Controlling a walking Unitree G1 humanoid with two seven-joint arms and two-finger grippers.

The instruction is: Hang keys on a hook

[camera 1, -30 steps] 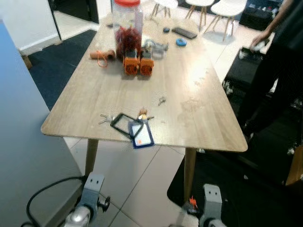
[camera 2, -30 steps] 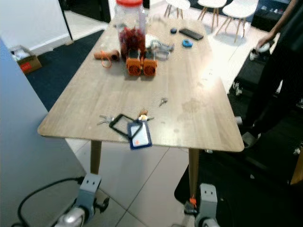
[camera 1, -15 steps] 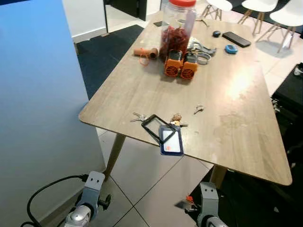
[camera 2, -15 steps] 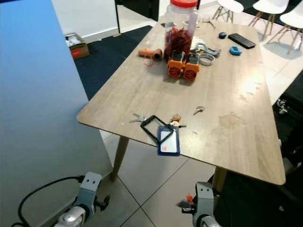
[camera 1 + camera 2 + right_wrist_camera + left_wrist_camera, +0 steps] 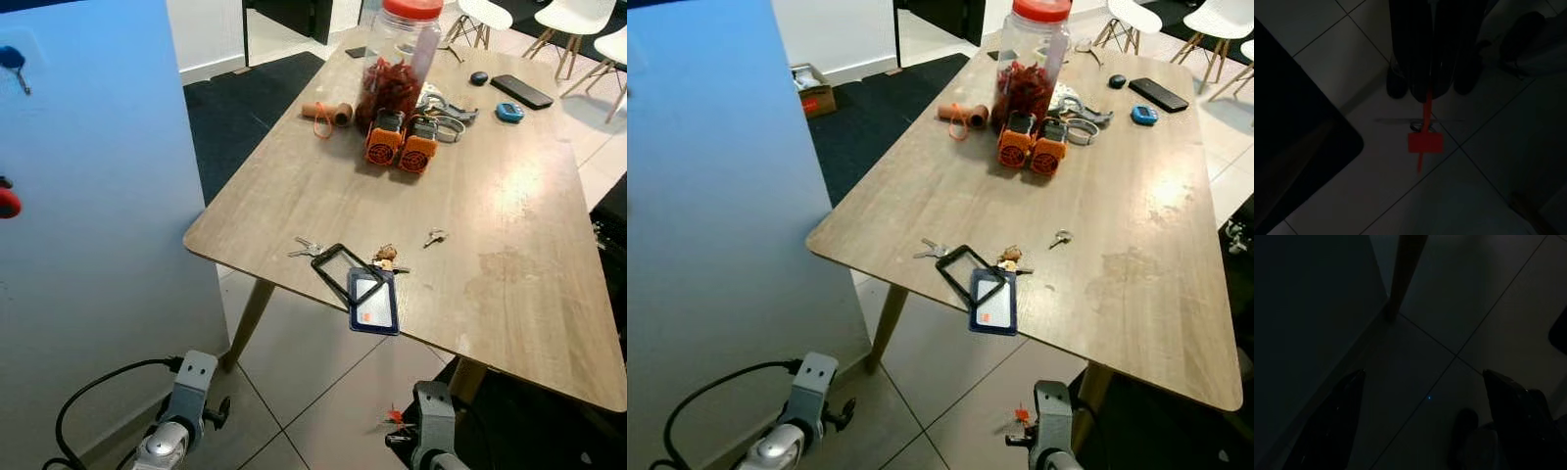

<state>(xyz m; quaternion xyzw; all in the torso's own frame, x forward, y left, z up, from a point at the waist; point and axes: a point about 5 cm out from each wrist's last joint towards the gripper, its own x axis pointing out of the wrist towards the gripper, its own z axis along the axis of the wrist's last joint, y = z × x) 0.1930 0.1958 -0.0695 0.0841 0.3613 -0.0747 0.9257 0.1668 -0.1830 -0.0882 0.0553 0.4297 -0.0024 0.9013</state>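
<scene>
Keys [image 5: 1421,126] dangle by a red tag from my closed right gripper [image 5: 1432,93]; I should lift steadily toward the hook [image 5: 8,202].

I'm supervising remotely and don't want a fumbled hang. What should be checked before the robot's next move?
1. Keys in grasp: right gripper shut on the red strap, red tag dangling below: ok.
2. Left gripper free, fingers open: ok.
3. Blue board in view on the robot's left: ok.
4. Free hook on it: cannot tell; a blue-headed key and a red item hang at the picture's edge.
5. Right arm raised to the board: not ok, it hangs low over the floor tiles.
</scene>
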